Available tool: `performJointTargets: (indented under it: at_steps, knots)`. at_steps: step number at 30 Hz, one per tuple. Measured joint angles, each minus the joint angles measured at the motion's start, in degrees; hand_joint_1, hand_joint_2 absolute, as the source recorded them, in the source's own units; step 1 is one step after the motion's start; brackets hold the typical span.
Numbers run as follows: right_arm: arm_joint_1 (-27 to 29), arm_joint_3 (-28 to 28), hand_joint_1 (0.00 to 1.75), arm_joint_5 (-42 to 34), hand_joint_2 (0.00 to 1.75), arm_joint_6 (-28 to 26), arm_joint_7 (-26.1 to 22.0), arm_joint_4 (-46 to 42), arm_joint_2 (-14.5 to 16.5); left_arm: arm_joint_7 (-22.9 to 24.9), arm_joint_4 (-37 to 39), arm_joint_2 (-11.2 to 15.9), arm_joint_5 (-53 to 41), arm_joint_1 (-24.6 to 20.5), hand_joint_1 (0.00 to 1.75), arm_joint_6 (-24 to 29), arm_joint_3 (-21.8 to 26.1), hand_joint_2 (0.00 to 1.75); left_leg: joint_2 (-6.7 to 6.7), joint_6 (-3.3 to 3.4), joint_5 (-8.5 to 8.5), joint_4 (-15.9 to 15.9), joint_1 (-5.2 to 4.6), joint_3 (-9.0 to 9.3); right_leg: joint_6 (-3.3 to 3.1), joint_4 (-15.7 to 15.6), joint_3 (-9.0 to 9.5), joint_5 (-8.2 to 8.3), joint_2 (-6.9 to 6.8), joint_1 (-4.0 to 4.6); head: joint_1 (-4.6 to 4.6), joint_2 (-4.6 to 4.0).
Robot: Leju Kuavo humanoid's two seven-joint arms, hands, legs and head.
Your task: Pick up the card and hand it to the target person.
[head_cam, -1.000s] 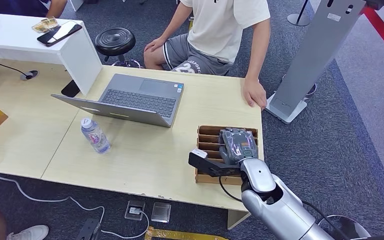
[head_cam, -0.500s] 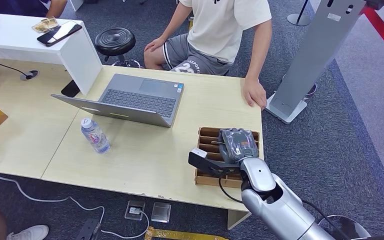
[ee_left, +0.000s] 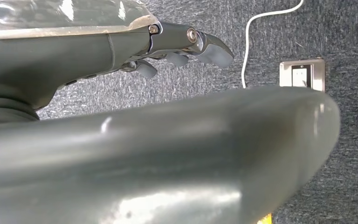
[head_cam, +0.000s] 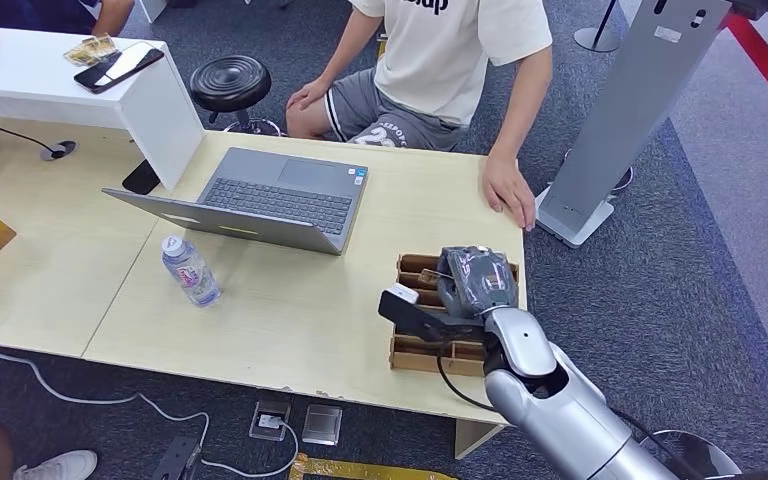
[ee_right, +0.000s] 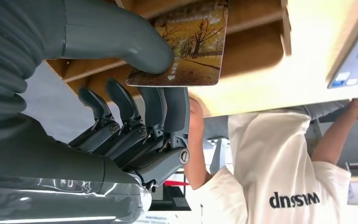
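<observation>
The card (ee_right: 186, 51), printed with an autumn tree scene, is pinched between the thumb and fingers of my right hand (ee_right: 135, 112). In the head view, that right hand (head_cam: 475, 282) hovers over the far part of the wooden slotted box (head_cam: 415, 350) at the table's right front corner. Behind the card are the wooden dividers of the box (ee_right: 256, 28). The person (head_cam: 450, 60) in a white T-shirt sits across the table, one hand (head_cam: 508, 188) resting on its far right edge. My left hand (ee_left: 177, 51) hangs over the carpet, its fingers loosely apart and holding nothing.
An open grey laptop (head_cam: 260, 200) and a water bottle (head_cam: 191, 270) stand left of the box. A white riser (head_cam: 150, 90) with a phone is at the back left. Beyond it is a black stool (head_cam: 230, 82). A grey stand (head_cam: 600, 150) rises off the table's right side.
My right hand has lifted a little and moved toward the far side of the box with the card. The person has leaned slightly and shifted their hand on the table edge.
</observation>
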Motion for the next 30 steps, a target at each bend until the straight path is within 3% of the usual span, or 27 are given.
performJointTargets:
  at_steps: [13, 24, 28, 30]
  knots:
    - [-6.0, -4.4, 1.54, -8.7, 1.75, -5.0, -2.2, -2.0, -0.4, 0.0, 0.0, 0.0, 0.1, 0.0, 0.00, 0.0, 0.0, 0.00, 0.01, 0.01, 0.01, 0.0, 0.00, 0.01, 0.01, 0.0, 0.00, 0.02, 0.01, 0.00, -0.01, 0.00]
    - [-6.0, -4.4, 1.54, -4.4, 1.75, -9.3, -6.3, -0.3, 1.3, -0.1, 0.0, -0.2, 0.1, 0.0, 0.00, 0.0, 0.0, 0.00, 0.00, 0.01, 0.01, 0.0, 0.00, 0.00, 0.02, 0.0, 0.00, 0.02, 0.00, 0.00, -0.01, 0.00]
    - [-5.8, -4.3, 0.00, -1.9, 1.75, -11.6, -6.8, 1.2, 1.8, -0.3, 0.0, -0.2, 0.1, 0.0, 0.00, 0.0, 0.0, 0.00, 0.00, 0.01, 0.01, 0.0, 0.00, 0.00, 0.02, 0.0, 0.00, 0.02, 0.00, 0.00, -0.01, 0.00]
    - [-5.8, -4.4, 0.00, -1.3, 1.75, -12.3, -7.0, 1.9, 1.9, -0.4, 0.0, -0.2, -0.1, 0.0, 0.00, 0.0, 0.0, 0.00, 0.00, 0.01, 0.01, 0.0, 0.00, -0.01, 0.02, 0.0, 0.00, 0.02, 0.00, 0.00, 0.01, 0.00]
